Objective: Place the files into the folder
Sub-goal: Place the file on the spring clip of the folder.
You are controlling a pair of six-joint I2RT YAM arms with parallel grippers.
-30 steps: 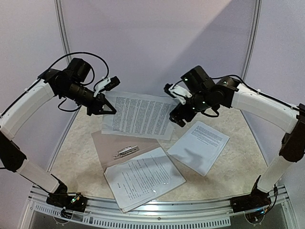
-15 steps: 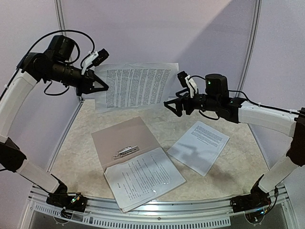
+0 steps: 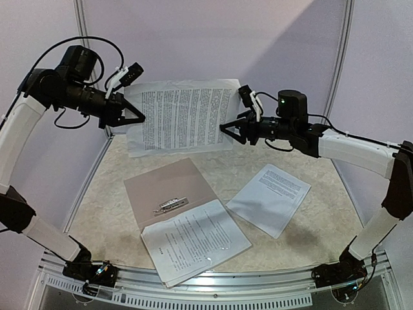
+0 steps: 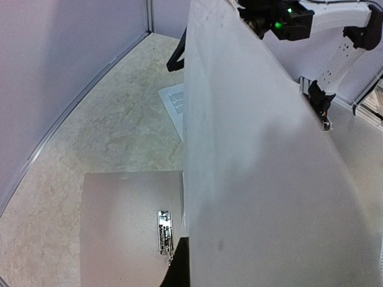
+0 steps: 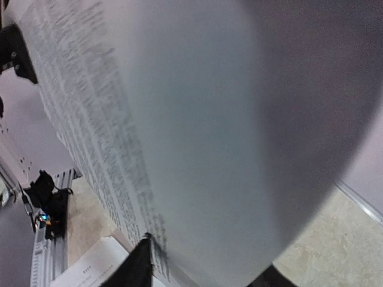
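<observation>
Left gripper [image 3: 139,118] is clamped on the left edge of a printed sheet [image 3: 184,116], holding it high above the table [image 3: 310,226], text side facing the top camera. Right gripper [image 3: 226,129] is at the sheet's lower right edge, a finger on either side of the paper; from its wrist view the sheet fills the frame and the jaws have not yet bitten, they only straddle it. The sheet hangs between the two arms, bowed slightly. Down below, the folder [image 3: 161,184] lies open and flat, its clip [image 3: 171,205] showing near the middle. A near stack [image 3: 195,240] covers the folder's front part, just beside the clip. A right stack [image 3: 270,198] lies on the table, apart from the folder.
</observation>
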